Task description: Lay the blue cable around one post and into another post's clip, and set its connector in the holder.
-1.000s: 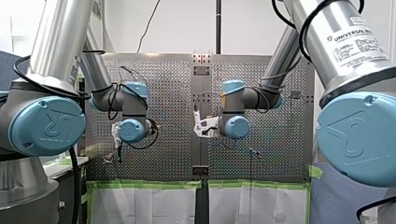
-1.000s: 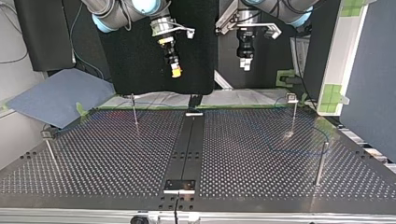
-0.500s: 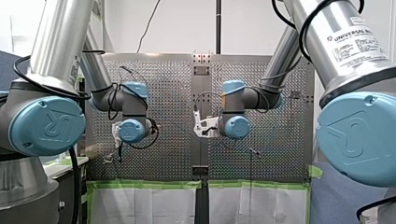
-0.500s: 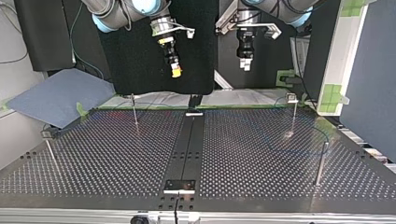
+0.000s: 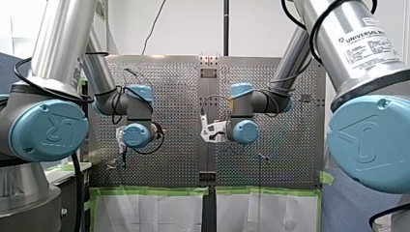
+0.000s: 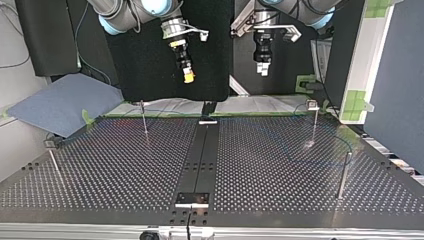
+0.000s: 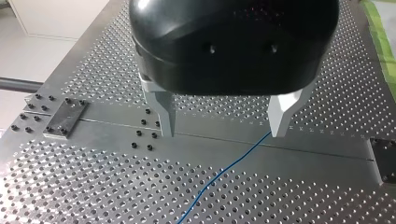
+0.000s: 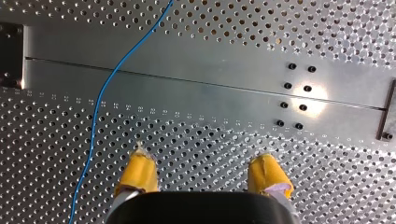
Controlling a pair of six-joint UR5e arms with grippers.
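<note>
The thin blue cable (image 7: 219, 172) lies loose on the perforated table. In the left wrist view it runs under my left gripper (image 7: 222, 130), whose metal fingers (image 7: 166, 114) stand wide apart with nothing between them. My right gripper (image 8: 203, 175) is open too; its yellow pads (image 8: 138, 172) hover above the plate, and the cable (image 8: 100, 100) passes beside one pad. In the top view both grippers hang high over the far edge, my left gripper (image 6: 262, 67) at the view's right and my right gripper (image 6: 188, 75) nearer the middle. The cable (image 6: 320, 163) curls faintly on the right half. I cannot make out its connector.
Thin upright posts stand on the table: one (image 6: 144, 120) at the top view's back left, one with a clip on top (image 6: 313, 117) at the back right, one (image 6: 343, 175) nearer on the right, one (image 6: 54, 162) at the left edge. A dark centre strip (image 6: 200, 160) divides the plates.
</note>
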